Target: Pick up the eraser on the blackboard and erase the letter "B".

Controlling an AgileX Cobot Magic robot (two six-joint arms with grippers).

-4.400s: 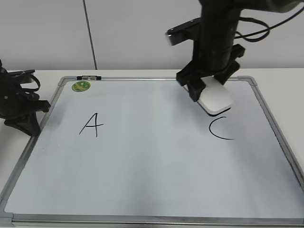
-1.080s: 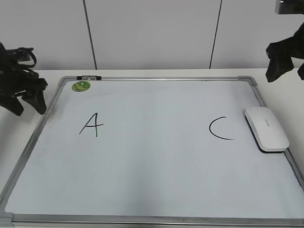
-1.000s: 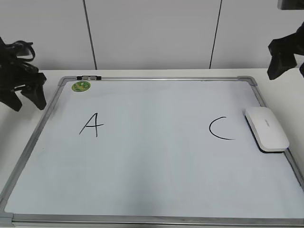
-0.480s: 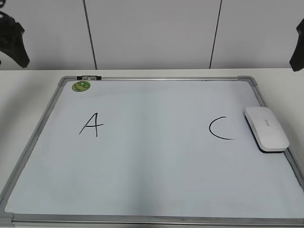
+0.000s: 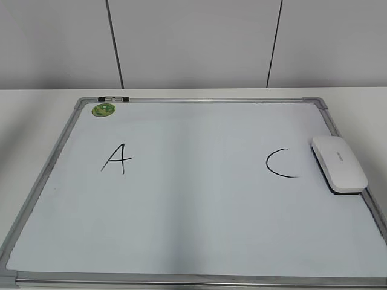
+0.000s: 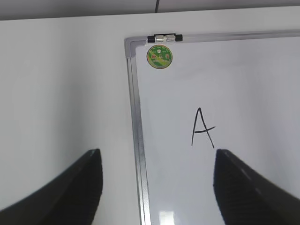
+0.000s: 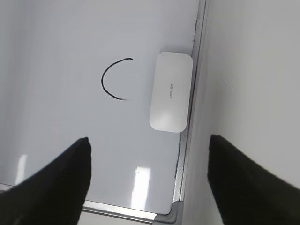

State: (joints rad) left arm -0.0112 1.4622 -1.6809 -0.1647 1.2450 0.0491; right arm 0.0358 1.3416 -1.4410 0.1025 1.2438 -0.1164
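The white eraser (image 5: 339,163) lies flat on the whiteboard (image 5: 199,229) at its right edge, just right of the black "C" (image 5: 279,163). It also shows in the right wrist view (image 7: 171,92). The black "A" (image 5: 117,158) is on the left. No letter "B" shows; the board's middle is blank. Neither gripper shows in the exterior view. My left gripper (image 6: 157,187) is open and empty, high above the board's left frame (image 6: 138,154). My right gripper (image 7: 149,183) is open and empty, high above the board's corner (image 7: 174,212).
A round green sticker (image 5: 103,109) and a small black clip (image 5: 113,98) sit at the board's far left corner. The board lies on a white table (image 5: 36,115) with a grey panelled wall behind.
The right gripper set the eraser down right of the "C" and let go. Both arms then rose and left the exterior view.
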